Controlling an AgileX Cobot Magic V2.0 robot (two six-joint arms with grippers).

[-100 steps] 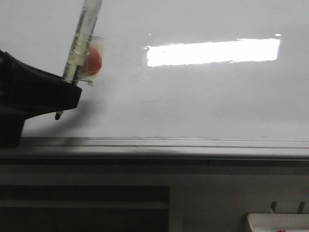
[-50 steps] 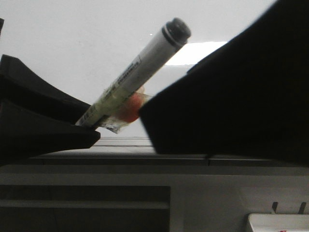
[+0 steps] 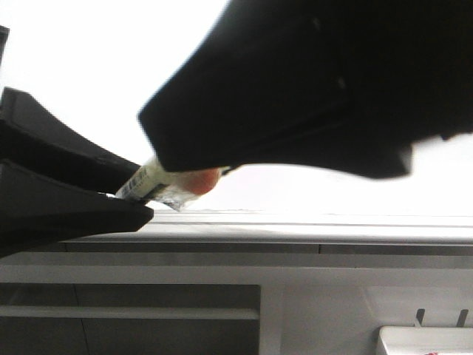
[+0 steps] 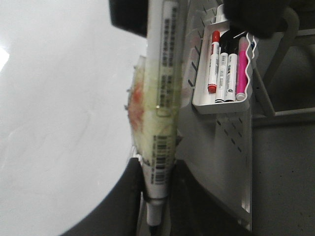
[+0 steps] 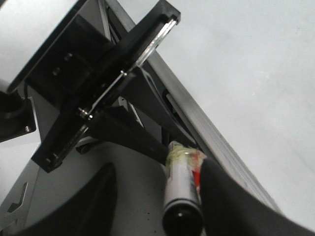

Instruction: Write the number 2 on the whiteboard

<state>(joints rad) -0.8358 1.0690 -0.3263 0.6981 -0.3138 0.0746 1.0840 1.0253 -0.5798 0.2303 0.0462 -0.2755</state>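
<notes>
My left gripper [image 4: 157, 169] is shut on a white marker [image 4: 162, 98] wrapped in yellowish tape with a red patch, its dark tip down between the jaws. In the front view the left gripper [image 3: 137, 191] sits low at the left, in front of the whiteboard [image 3: 89, 66]. The marker [image 3: 151, 181] leans up to the right. My right gripper [image 3: 192, 140] covers its upper part. In the right wrist view the right gripper [image 5: 157, 169] is open around the marker's rear end [image 5: 181, 196]. One finger [image 5: 231, 206] is against it and the other stands apart. No number 2 shows on the board.
The board's grey bottom rail [image 3: 295, 222] runs across below the grippers. A white tray [image 4: 224, 98] holding red, black and pink markers hangs on a perforated panel beside the board. A white tray corner [image 3: 425, 340] shows at the lower right.
My left gripper has tilted the marker to the right. My right gripper has come in from the right and now covers the marker's upper end.
</notes>
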